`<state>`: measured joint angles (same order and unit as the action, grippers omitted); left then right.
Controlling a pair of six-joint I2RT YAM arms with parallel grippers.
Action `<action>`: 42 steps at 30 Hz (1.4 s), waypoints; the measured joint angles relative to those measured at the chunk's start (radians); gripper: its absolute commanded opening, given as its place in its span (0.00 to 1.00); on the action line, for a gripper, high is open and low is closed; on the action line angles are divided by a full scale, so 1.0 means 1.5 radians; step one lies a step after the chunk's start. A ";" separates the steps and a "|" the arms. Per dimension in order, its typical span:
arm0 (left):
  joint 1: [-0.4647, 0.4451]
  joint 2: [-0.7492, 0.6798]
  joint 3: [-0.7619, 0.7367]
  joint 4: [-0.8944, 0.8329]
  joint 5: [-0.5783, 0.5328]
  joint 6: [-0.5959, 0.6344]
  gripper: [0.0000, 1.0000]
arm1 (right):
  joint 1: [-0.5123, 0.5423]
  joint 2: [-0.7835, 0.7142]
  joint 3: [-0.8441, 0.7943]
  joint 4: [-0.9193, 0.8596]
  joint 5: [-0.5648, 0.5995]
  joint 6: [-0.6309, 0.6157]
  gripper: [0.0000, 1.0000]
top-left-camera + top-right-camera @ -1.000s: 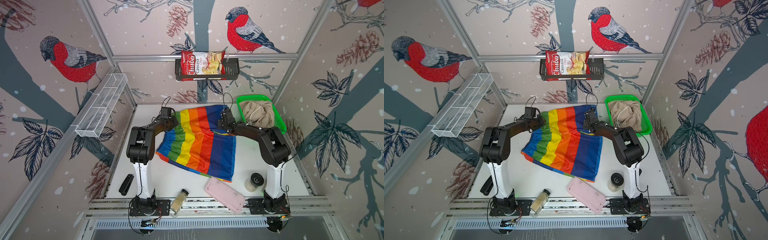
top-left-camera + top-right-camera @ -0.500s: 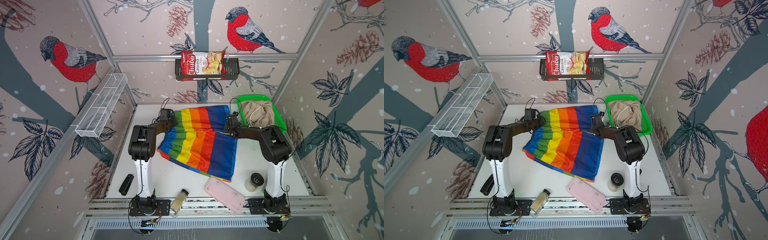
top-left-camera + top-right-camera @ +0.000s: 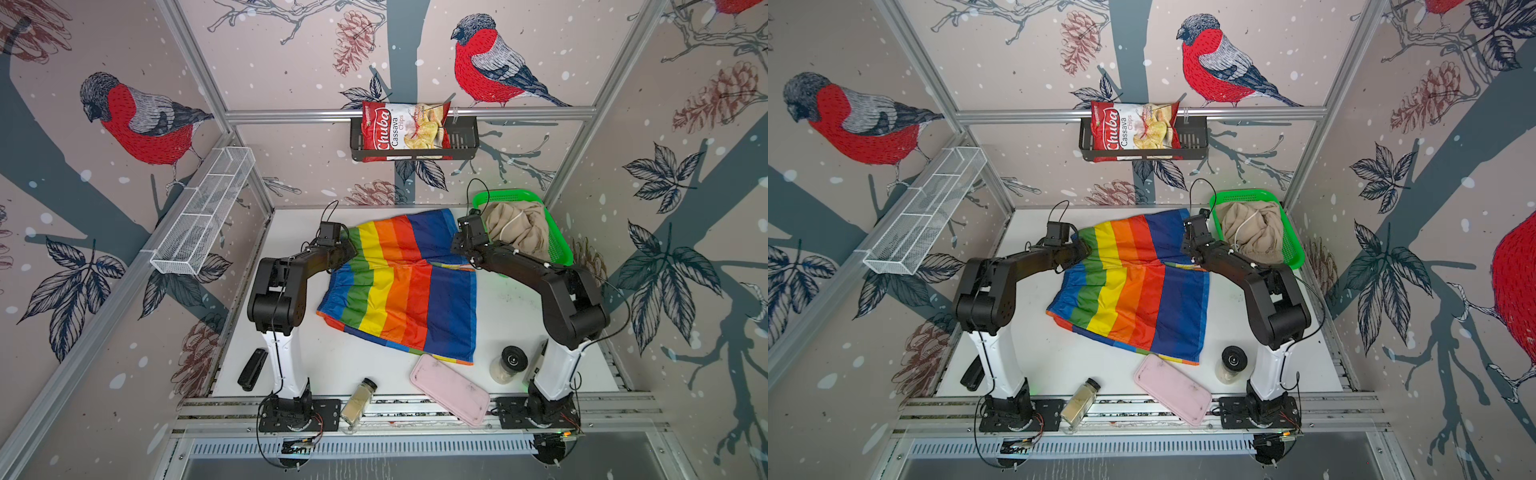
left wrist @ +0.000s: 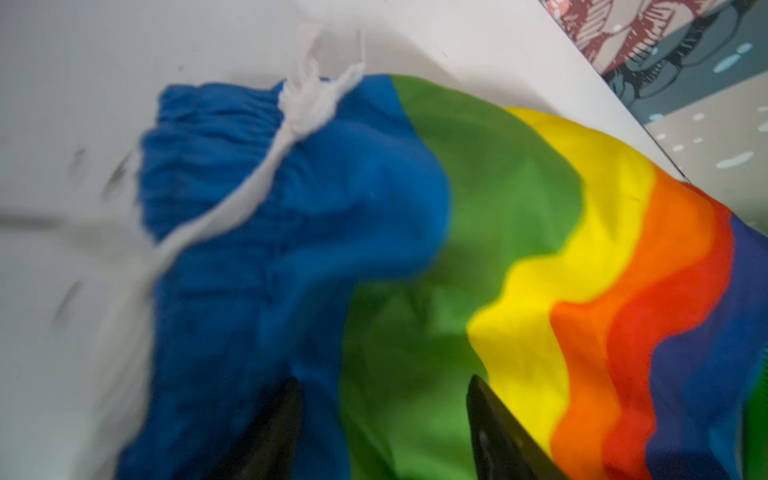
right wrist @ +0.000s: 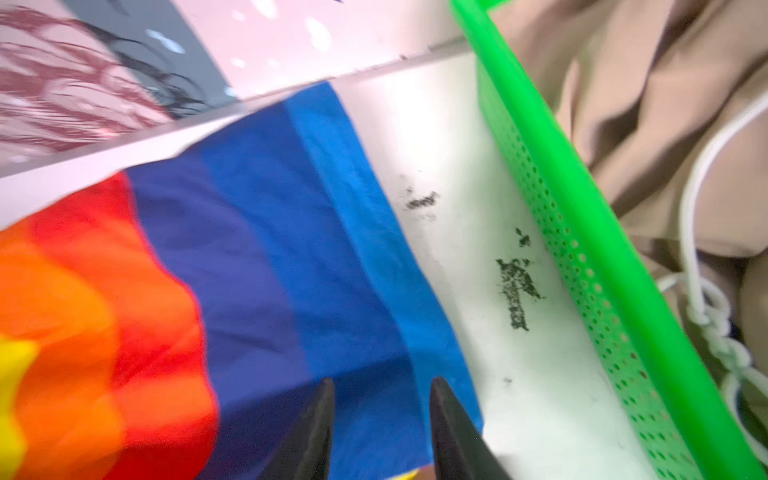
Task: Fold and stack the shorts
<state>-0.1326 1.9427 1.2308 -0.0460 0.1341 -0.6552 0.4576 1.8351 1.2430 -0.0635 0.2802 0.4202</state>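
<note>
rainbow shorts (image 3: 399, 291) lie spread mid worktop (image 3: 332, 365), first fold not yet made. at their far edge we see left tool (image 4: 382, 380) part open over green cloth, right tool (image 5: 380, 382) with jaws narrow over blue hem, grip unclear. next: pinch both corners, fold nearward. beige shorts (image 3: 519, 228) sit in green basket (image 3: 503, 194).

Spread shorts (image 3: 399, 286) centre of table (image 3: 498, 320); bundled shorts (image 3: 519, 228) in basket (image 3: 503, 194) back right; tray (image 3: 451, 392), jar (image 3: 509, 363) front.

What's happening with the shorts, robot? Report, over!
Left end effector open over rainbow shorts, green stripe. Right end effector open at blue edge. Beige shorts bunched in green basket. Pink tray at near hem.
</note>
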 measured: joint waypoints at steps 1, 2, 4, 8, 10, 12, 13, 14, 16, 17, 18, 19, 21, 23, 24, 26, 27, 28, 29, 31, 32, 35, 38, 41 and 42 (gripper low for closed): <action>-0.001 -0.020 -0.001 -0.011 -0.002 0.000 0.65 | 0.008 -0.010 -0.009 -0.002 -0.001 0.001 0.25; -0.001 -0.045 -0.004 -0.020 -0.005 0.000 0.66 | 0.017 -0.021 -0.022 -0.006 -0.003 0.003 0.25; -0.002 -0.100 -0.018 -0.036 -0.023 -0.002 0.68 | 0.034 -0.045 -0.051 -0.025 -0.012 0.006 0.27; -0.002 -0.225 -0.082 -0.080 -0.062 -0.007 0.67 | 0.063 -0.119 -0.114 -0.078 -0.041 0.019 0.35; -0.004 -0.284 -0.120 -0.103 -0.075 -0.012 0.59 | 0.069 -0.154 -0.143 -0.109 -0.054 0.021 0.39; -0.008 -0.338 -0.161 -0.127 -0.089 -0.011 0.43 | 0.076 -0.190 -0.174 -0.164 -0.057 0.021 0.42; -0.011 -0.361 -0.179 -0.143 -0.092 -0.011 0.37 | 0.079 -0.201 -0.184 -0.189 -0.057 0.021 0.42; -0.014 -0.386 -0.201 -0.165 -0.095 -0.009 0.35 | 0.086 -0.214 -0.196 -0.218 -0.066 0.021 0.43; -0.018 -0.421 -0.236 -0.198 -0.104 0.001 0.35 | 0.105 -0.240 -0.220 -0.267 -0.069 0.021 0.44; -0.018 -0.439 -0.255 -0.216 -0.107 0.001 0.40 | 0.120 -0.256 -0.233 -0.297 -0.069 0.023 0.46; -0.018 -0.454 -0.273 -0.235 -0.108 0.001 0.48 | 0.135 -0.269 -0.242 -0.320 -0.070 0.028 0.48; -0.018 -0.467 -0.288 -0.250 -0.109 0.001 0.53 | 0.149 -0.279 -0.249 -0.342 -0.073 0.035 0.49; -0.018 -0.488 -0.317 -0.278 -0.108 0.001 0.60 | 0.180 -0.294 -0.257 -0.378 -0.084 0.038 0.51; -0.019 -0.502 -0.341 -0.299 -0.107 0.001 0.62 | 0.212 -0.296 -0.261 -0.405 -0.090 0.051 0.51; -0.019 -0.508 -0.351 -0.308 -0.107 0.001 0.63 | 0.229 -0.296 -0.264 -0.418 -0.093 0.053 0.51; -0.019 -0.515 -0.367 -0.319 -0.107 0.001 0.63 | 0.263 -0.294 -0.270 -0.439 -0.108 0.056 0.51; -0.019 -0.515 -0.372 -0.321 -0.106 0.001 0.63 | 0.281 -0.291 -0.273 -0.446 -0.114 0.060 0.51; -0.019 -0.514 -0.376 -0.321 -0.106 0.001 0.62 | 0.293 -0.288 -0.276 -0.451 -0.124 0.068 0.51; -0.019 -0.511 -0.379 -0.321 -0.105 0.001 0.61 | 0.305 -0.284 -0.281 -0.457 -0.133 0.068 0.52; -0.019 -0.503 -0.387 -0.318 -0.101 0.001 0.61 | 0.322 -0.279 -0.290 -0.466 -0.143 0.070 0.53; -0.019 -0.497 -0.393 -0.316 -0.101 0.001 0.60 | 0.329 -0.276 -0.295 -0.469 -0.150 0.072 0.54; -0.019 -0.487 -0.408 -0.304 -0.090 0.001 0.60 | 0.344 -0.269 -0.304 -0.474 -0.177 0.075 0.58; -0.019 -0.478 -0.426 -0.289 -0.088 0.000 0.58 | 0.352 -0.261 -0.308 -0.482 -0.193 0.083 0.62; -0.019 -0.466 -0.441 -0.272 -0.084 0.000 0.54 | 0.356 -0.253 -0.313 -0.486 -0.198 0.085 0.63; -0.019 -0.461 -0.446 -0.267 -0.083 0.000 0.52 | 0.356 -0.247 -0.317 -0.486 -0.199 0.085 0.63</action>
<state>-0.1604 1.2514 0.5625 -0.4458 0.0097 -0.6556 0.9916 1.4639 0.7673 -0.7925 -0.0185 0.5472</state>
